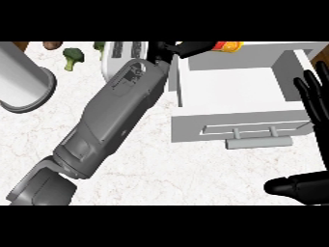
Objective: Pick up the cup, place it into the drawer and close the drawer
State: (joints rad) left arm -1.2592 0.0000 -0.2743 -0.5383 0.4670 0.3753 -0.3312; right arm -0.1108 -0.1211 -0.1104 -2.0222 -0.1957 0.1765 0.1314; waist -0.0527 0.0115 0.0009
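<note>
We see the cup [229, 46] only in part, an orange and yellow shape at the top edge of the view, just beyond the back wall of the drawer [231, 79] and above it; our left hand [185, 48] has its dark fingers curled toward the cup and appears to be pinching it, though how much of the cup they cover is hidden by the top edge; our grey left forearm [110, 120] runs diagonally from the lower left up to that hand, crossing the counter [167, 173]; the drawer stands pulled open, a white box with a pale bare floor, and nothing lies inside it; its front panel carries a long handle [256, 130] facing us; our right hand [323, 125] shows at the right edge just beside the drawer's right wall, fingers straight and spread upward, thumb lying out to the left near the lower edge, holding nothing; farther out, a large white cylinder [17, 77] stands on the marbled counter at the left; near the top edge lie a piece of broccoli [72, 57], a small brown item [50, 46] we cannot identify, and a scrap of green [99, 46] beside a white object [128, 50] partly hidden by our forearm.
</note>
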